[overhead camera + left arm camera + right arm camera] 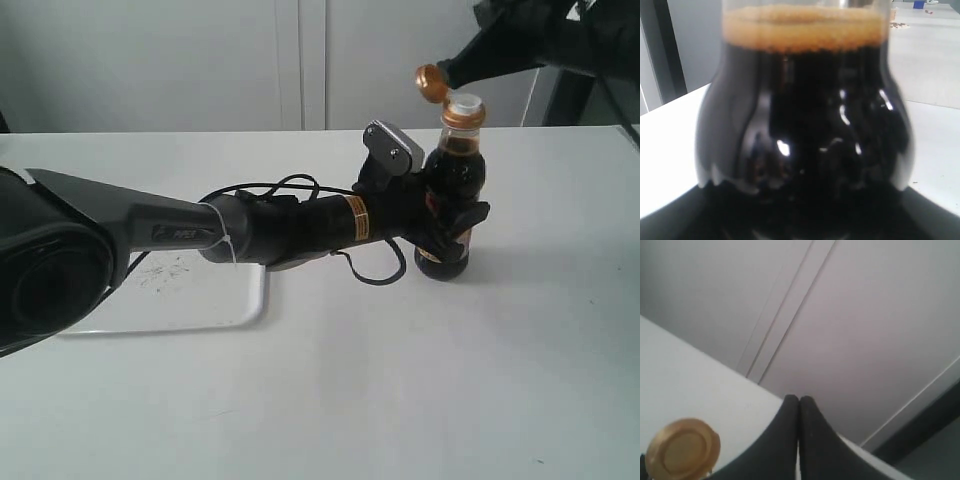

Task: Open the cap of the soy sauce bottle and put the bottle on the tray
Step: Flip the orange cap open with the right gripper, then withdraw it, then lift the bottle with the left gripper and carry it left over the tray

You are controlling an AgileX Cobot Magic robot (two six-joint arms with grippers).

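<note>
The soy sauce bottle (pixel 452 190) stands upright on the white table, right of centre, with my left gripper (pixel 447 222) shut around its body. Seen from the left wrist, the bottle (pixel 805 115) fills the frame, dark liquid topped with foam. Its orange-brown cap (pixel 432 82) is flipped open to the upper left, and the white spout (pixel 464 102) is bare. My right gripper (pixel 447 70) hovers just beside the raised cap, fingers pressed together on nothing. The right wrist view shows the cap (pixel 682 448) next to the shut gripper (pixel 799 401). The white tray (pixel 190 295) lies at the left, partly under my left arm.
Grey cabinet doors (pixel 300 60) rise behind the table's far edge. A black cable (pixel 375 272) loops under the left arm near the bottle. The tray holds only faint dark specks (pixel 165 270).
</note>
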